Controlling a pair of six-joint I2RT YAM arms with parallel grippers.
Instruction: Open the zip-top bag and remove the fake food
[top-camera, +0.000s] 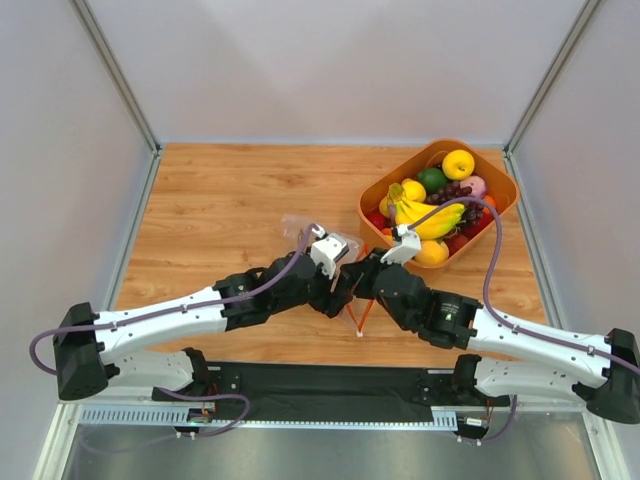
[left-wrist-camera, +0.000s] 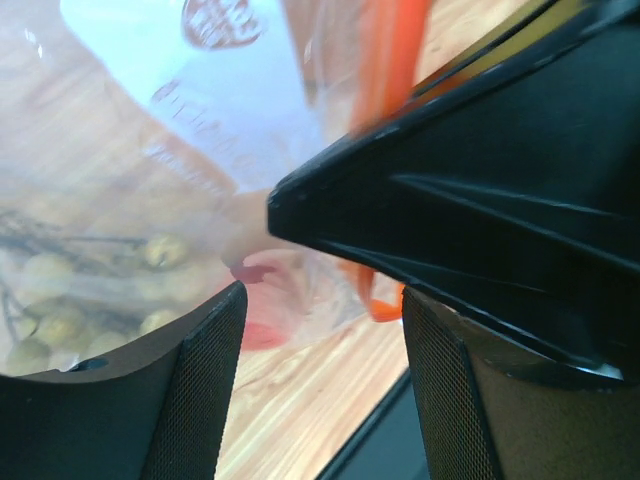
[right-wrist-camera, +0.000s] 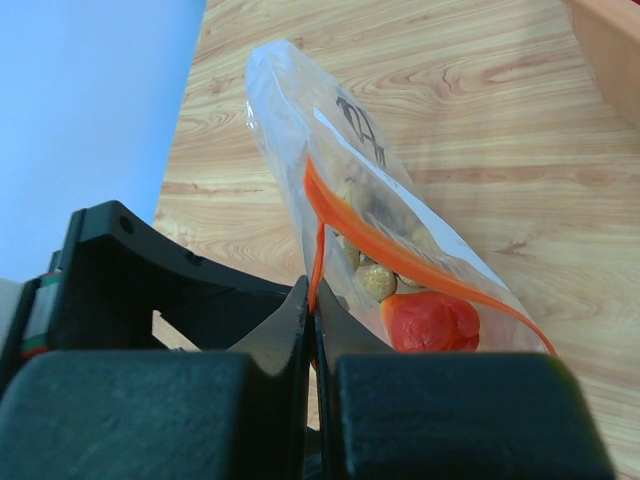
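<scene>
The clear zip-top bag lies on the wooden table, partly under my two grippers. In the right wrist view the bag has its red-orange zip strip parted. Inside are tan-brown balls and a red-orange fruit. My right gripper is shut on one side of the strip. My left gripper is open, its pads apart just short of the bag's mouth, and holds nothing. The grippers meet in the top view, left against right. A yellow banana bunch lies in the tray.
An orange tray at the back right holds several fruits, among them dark grapes and a yellow round fruit. A black mat runs along the near edge. White walls close in both sides.
</scene>
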